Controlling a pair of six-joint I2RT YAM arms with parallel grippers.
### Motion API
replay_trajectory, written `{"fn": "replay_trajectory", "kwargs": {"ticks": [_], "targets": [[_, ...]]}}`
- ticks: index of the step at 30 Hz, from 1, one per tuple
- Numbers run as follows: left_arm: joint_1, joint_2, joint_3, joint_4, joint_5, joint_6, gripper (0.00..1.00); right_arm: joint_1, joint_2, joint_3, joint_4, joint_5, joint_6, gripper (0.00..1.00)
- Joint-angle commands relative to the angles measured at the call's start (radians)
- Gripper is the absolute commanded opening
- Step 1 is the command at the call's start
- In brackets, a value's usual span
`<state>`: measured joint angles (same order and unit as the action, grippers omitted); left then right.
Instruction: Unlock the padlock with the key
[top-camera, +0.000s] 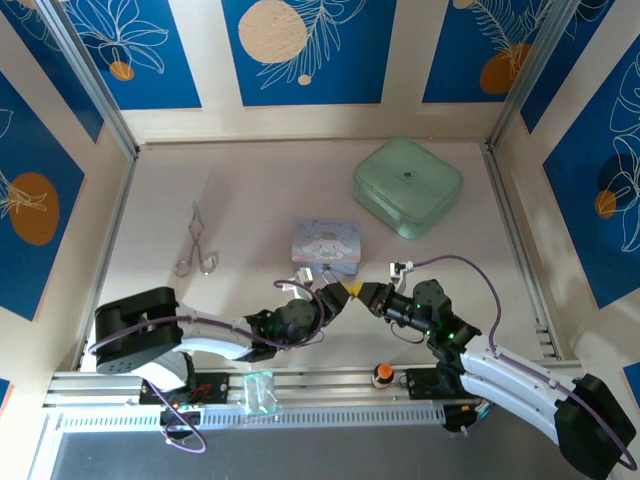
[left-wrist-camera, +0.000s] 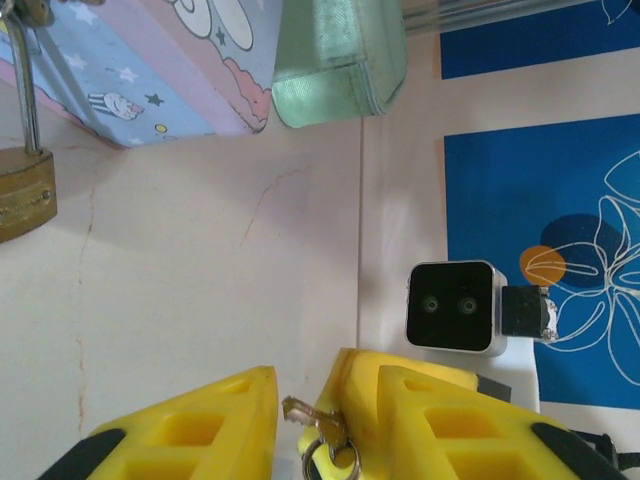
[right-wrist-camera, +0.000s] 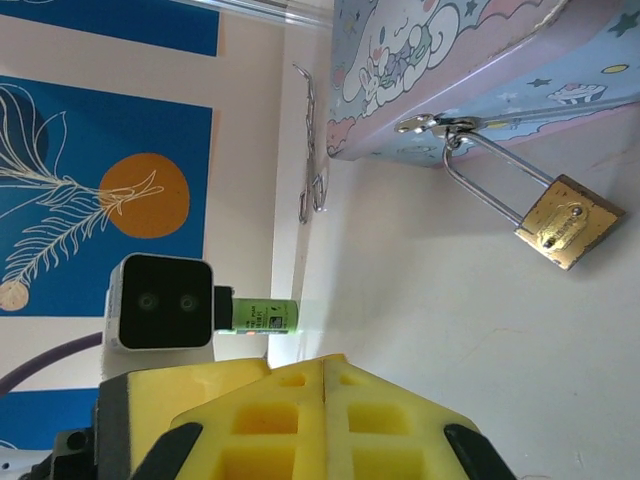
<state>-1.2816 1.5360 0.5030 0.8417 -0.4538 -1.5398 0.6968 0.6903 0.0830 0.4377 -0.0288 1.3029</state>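
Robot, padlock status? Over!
Left pincer straddling tiny silvery-gold key, grip unclear. Right pincer shut, holding the key. Small brass silver-shackled padlock on hasp of blue cartoon tin. Nothing between.

Overhead looks down; wrist views share the padlock (right-wrist-camera: 565, 222).

The tin (right-wrist-camera: 570, 75) is showing pastel blue with stars; the padlock (right-wrist-camera: 567, 222) is gleaming brass-gold; the box (top-camera: 407, 187) is looking mint green.

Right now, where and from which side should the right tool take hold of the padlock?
Probably the brass body of the padlock, pinched across its narrow edges from above. It lies flat on the table with its thin shackle hooked through the tin's hasp, so the body offers the only firm parallel sides.
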Motion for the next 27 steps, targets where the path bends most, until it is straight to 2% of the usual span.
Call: {"fn": "replay_trajectory", "kwargs": {"ticks": [1,6,10,13,14,16,17,18,20,22,25,27], "targets": [[-0.008,0.031,0.000,0.083,-0.017,-0.006,0.30,0.015,-0.009,0.001,0.029,0.017,0.009,0.00],[-0.005,0.006,0.012,0.047,-0.023,0.017,0.10,0.038,-0.009,-0.005,0.029,0.036,0.008,0.00],[-0.004,-0.004,0.011,0.034,-0.018,0.023,0.00,0.043,-0.009,-0.003,0.026,0.035,0.003,0.00],[0.002,-0.002,0.000,0.052,-0.010,0.035,0.00,0.037,-0.011,0.009,0.008,0.005,-0.036,0.00],[0.005,-0.008,-0.002,0.052,-0.003,0.053,0.00,0.027,-0.016,0.025,-0.018,-0.031,-0.080,0.12],[0.017,-0.036,0.001,0.015,0.015,0.105,0.00,-0.013,-0.027,0.084,-0.163,-0.097,-0.171,0.73],[0.025,-0.060,0.008,-0.037,0.026,0.140,0.00,-0.057,-0.028,0.115,-0.243,-0.142,-0.196,0.87],[0.034,-0.089,0.018,-0.102,0.037,0.166,0.00,-0.102,-0.025,0.125,-0.261,-0.201,-0.207,0.97],[0.062,-0.152,0.038,-0.212,0.064,0.272,0.00,-0.206,-0.012,0.124,-0.233,-0.333,-0.206,0.99],[0.090,-0.207,0.055,-0.297,0.100,0.371,0.00,-0.268,0.020,0.149,-0.247,-0.415,-0.234,0.99],[0.130,-0.281,0.078,-0.368,0.179,0.543,0.00,-0.291,0.101,0.241,-0.343,-0.491,-0.325,0.99],[0.140,-0.338,0.095,-0.439,0.182,0.636,0.00,-0.291,0.158,0.314,-0.441,-0.513,-0.374,0.99]]}}
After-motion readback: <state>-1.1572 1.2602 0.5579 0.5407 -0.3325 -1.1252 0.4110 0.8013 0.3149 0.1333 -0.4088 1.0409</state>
